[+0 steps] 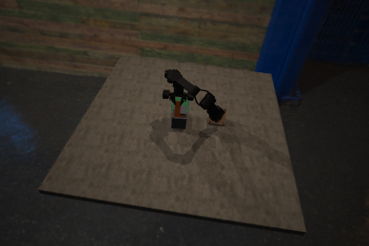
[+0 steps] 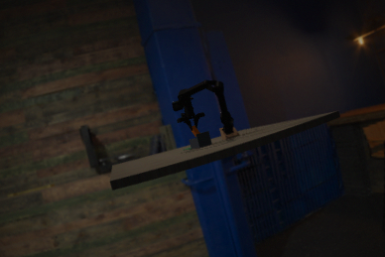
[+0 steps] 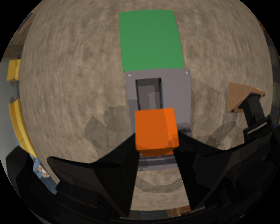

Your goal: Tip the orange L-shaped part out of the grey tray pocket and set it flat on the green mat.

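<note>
My gripper (image 3: pixel 155 155) (image 1: pixel 178 103) (image 2: pixel 193 125) is shut on the orange L-shaped part (image 3: pixel 155 129) (image 1: pixel 177 108) (image 2: pixel 194 130), which hangs from the fingers above the grey tray (image 3: pixel 183 96) (image 1: pixel 179 123) (image 2: pixel 200 140). In the wrist view the tray's pocket (image 3: pixel 149 91) shows empty and dark just beyond the part. The green mat (image 3: pixel 149 40) (image 1: pixel 185 108) lies on the far side of the tray, flat on the table. The fingertips are partly hidden behind the part.
The arm's base stands on a small tan plate (image 1: pixel 216 121) (image 3: pixel 243 92) to the right of the tray. The square table (image 1: pixel 143 168) ends in sharp edges all round. A blue steel column (image 1: pixel 290 30) rises behind the far right corner.
</note>
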`<state>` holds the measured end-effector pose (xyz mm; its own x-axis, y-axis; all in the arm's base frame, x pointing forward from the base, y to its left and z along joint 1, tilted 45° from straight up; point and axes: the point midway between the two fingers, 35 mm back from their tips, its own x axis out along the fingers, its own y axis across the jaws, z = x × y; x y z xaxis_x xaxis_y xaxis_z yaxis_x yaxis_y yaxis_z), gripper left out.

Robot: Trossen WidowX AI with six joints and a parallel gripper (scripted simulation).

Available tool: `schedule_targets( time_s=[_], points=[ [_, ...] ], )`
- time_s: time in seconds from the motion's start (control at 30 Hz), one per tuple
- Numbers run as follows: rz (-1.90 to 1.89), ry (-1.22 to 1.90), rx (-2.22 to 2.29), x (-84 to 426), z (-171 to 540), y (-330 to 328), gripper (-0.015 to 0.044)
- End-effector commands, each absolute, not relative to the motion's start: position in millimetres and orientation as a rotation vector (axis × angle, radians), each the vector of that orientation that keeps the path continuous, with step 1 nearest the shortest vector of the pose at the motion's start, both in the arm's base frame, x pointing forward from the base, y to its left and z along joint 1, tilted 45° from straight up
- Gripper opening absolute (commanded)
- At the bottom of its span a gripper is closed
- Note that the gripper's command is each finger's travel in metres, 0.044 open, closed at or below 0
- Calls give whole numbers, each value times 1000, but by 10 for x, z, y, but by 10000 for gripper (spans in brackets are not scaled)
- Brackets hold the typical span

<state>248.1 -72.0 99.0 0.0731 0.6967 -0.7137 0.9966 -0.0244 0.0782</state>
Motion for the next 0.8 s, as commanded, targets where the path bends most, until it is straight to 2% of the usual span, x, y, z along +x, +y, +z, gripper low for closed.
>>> schedule_targets(
  time_s=[0.0,0.77],
  points=[
    [-668,1679,1778,2481,1050,-773,0],
    [-678,1652,1791,2449,1242,-964,0]
  ],
)
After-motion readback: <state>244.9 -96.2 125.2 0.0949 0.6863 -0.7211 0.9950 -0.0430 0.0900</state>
